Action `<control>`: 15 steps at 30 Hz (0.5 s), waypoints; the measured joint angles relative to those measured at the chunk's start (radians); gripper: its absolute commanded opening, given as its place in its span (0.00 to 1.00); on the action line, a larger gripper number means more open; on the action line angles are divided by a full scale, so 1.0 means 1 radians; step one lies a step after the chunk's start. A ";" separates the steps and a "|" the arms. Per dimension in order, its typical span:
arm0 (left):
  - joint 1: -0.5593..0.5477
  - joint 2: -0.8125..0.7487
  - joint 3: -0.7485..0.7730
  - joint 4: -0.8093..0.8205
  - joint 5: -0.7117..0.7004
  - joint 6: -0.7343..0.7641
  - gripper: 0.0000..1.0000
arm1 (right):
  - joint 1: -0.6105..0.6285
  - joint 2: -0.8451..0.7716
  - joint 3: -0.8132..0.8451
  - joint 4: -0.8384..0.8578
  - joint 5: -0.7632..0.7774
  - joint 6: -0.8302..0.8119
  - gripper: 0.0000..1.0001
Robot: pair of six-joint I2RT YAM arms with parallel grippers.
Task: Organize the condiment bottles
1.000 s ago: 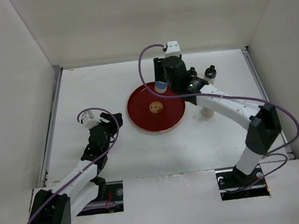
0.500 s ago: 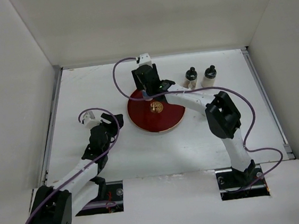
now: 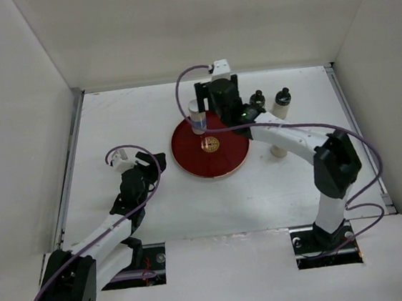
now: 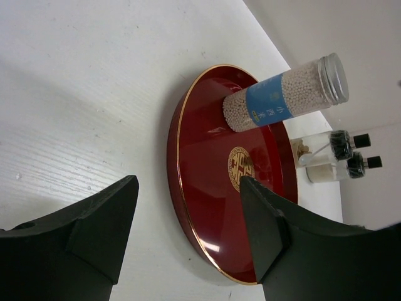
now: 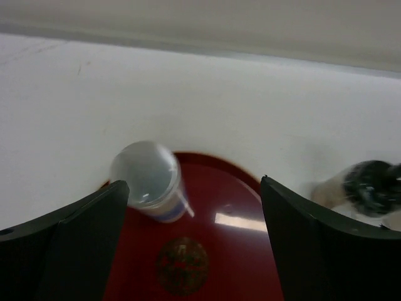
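The tall white condiment bottle (image 3: 197, 116) with a silver cap and blue label stands upright on the far left part of the red plate (image 3: 220, 161). My right gripper (image 3: 217, 109) hangs open just right of and above it, holding nothing. In the right wrist view the bottle's cap (image 5: 146, 173) sits close to the left finger (image 5: 75, 238), apart from it. Two squat black-capped bottles (image 3: 257, 102) (image 3: 282, 100) stand on the table right of the plate. My left gripper (image 3: 152, 163) rests open, left of the plate, which its own camera faces (image 4: 207, 188).
Another bottle stands on the table right of the plate, under the right arm. White walls enclose the table on three sides. The right arm reaches across above the plate's right side.
The right gripper carried the tall bottle left onto the plate's far left part, opened, and drew back to the right. The bottle now stands free. The left arm has not moved.
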State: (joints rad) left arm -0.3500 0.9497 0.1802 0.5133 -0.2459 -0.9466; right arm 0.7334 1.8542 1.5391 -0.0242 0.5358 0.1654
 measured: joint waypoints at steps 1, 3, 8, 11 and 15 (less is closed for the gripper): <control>0.000 0.000 0.000 0.000 0.000 0.000 0.64 | -0.025 -0.035 -0.021 0.009 0.000 -0.001 0.91; 0.000 0.000 0.000 0.000 0.000 0.000 0.64 | -0.092 -0.092 -0.060 0.030 0.005 0.000 0.91; -0.010 0.000 0.000 0.002 -0.001 0.000 0.64 | -0.256 -0.109 -0.122 0.052 0.038 0.003 0.96; -0.013 0.000 0.000 0.004 0.000 0.000 0.64 | -0.297 -0.071 -0.149 0.044 0.051 0.007 0.97; -0.018 0.000 0.000 0.007 0.000 0.000 0.64 | -0.302 -0.035 -0.172 0.024 0.051 0.011 0.97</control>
State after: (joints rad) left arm -0.3679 0.9501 0.1802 0.5201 -0.2462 -0.9466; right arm 0.4313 1.8191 1.3674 0.0002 0.5873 0.1761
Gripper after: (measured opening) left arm 0.640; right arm 0.972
